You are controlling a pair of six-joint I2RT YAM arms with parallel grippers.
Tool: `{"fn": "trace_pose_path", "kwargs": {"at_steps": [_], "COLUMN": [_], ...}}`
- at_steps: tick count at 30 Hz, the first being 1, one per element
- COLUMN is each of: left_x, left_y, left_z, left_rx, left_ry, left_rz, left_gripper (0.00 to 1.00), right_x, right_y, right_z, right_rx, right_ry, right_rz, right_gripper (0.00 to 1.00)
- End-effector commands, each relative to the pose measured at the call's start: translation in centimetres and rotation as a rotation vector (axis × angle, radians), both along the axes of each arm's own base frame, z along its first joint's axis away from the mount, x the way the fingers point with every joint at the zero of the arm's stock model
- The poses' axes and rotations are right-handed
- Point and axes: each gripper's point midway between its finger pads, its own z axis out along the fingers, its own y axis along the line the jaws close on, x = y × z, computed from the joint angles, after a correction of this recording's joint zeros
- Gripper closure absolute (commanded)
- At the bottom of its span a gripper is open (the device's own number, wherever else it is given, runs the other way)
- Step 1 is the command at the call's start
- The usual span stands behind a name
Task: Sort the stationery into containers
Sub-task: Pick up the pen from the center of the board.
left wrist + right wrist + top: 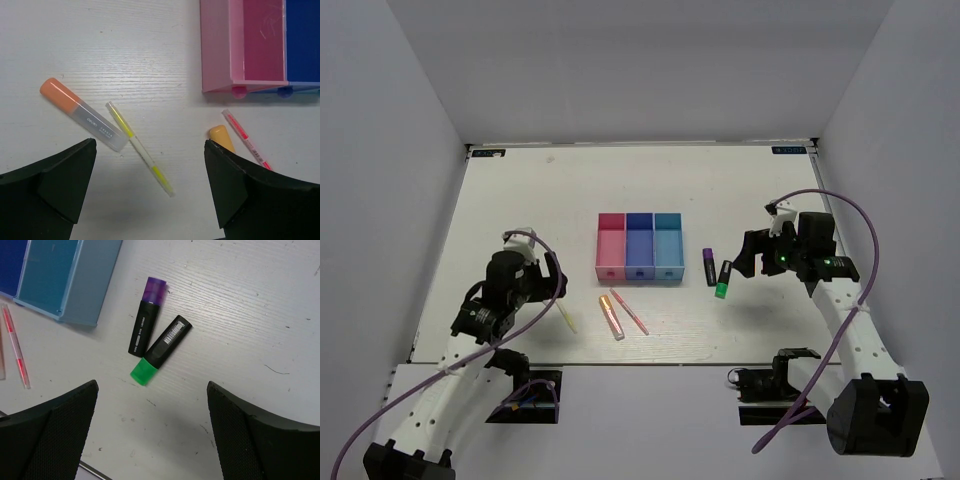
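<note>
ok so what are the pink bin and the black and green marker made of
Pink bin: probably moulded plastic, glossy, with slightly translucent walls and fine scratches on its floor. Black and green marker: likely hard plastic, with a satin black barrel, a barcode label and a bright green end.

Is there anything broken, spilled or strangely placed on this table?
Nothing stands out. The three bins sit straight and empty. The purple highlighter and the green-ended marker lie intact beside them and seem to touch each other.
</note>
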Motion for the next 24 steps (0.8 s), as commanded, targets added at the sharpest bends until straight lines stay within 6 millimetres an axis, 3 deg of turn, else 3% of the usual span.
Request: {"fn": "trace_pose_path", "kwargs": {"at_steps": [1,7,11,12,14,15,16,17,18,19,20,21,22,24], "left_x": [0.1,0.4,0.7,0.8,1.1,1.4,1.7,1.1,1.8,1.7,1.5,2.4,2.4,2.8], "left_y": [-0.5,-0.6,-0.7,-0.5,-0.4,0.2,0.3,0.8,0.9,1.2,1.3,1.1,1.4,2.2], "left_z": [0.0,-0.3,-0.7,-1.1,-1.6,-1.8,-2.0,-3.1,-2.2,-2.6,-4.0,-3.1,-3.8,-4.1], "left_rx": [-0.013,-0.024,-0.043,-0.037,-0.069,-0.054,-0.067,-0.044,-0.068,-0.071,-0.042,-0.068,-0.050,-0.009], "left_ry": [0.010,0.032,0.045,0.059,0.096,0.102,0.135,0.207,0.205,0.235,0.308,0.296,0.336,0.365], "left_rz": [-0.019,-0.007,0.021,0.042,0.105,0.152,0.199,0.237,0.292,0.340,0.365,0.404,0.426,0.494], "left_gripper": [0.01,0.01,0.04,0.22,0.59,0.93,1.00,1.00,0.93,0.76,0.54,0.41,0.30,0.20], "right_x": [0.1,0.2,-0.5,-1.2,-1.2,-1.2,-1.1,-0.8,-0.3,-0.2,0.0,0.1,0.0,-0.3], "right_y": [0.4,0.2,0.4,1.3,1.5,1.7,1.8,1.8,2.2,2.3,2.4,2.8,2.9,3.1], "right_z": [0.8,0.7,0.4,0.5,0.6,1.1,1.3,1.5,3.1,3.4,3.4,3.4,3.4,3.0], "right_rx": [0.032,0.011,-0.024,0.002,-0.004,0.012,0.016,0.019,0.039,0.050,0.057,0.079,0.082,0.084], "right_ry": [-0.019,-0.036,-0.052,-0.059,-0.075,-0.070,-0.059,-0.049,-0.071,-0.068,-0.060,-0.064,-0.065,-0.049], "right_rz": [-0.004,-0.004,0.091,0.156,0.194,0.195,0.199,0.195,0.207,0.207,0.204,0.207,0.211,0.218], "right_gripper": [0.10,0.10,0.10,0.27,1.00,1.00,1.00,1.00,0.53,0.21,0.10,0.10,0.10,0.18]}}
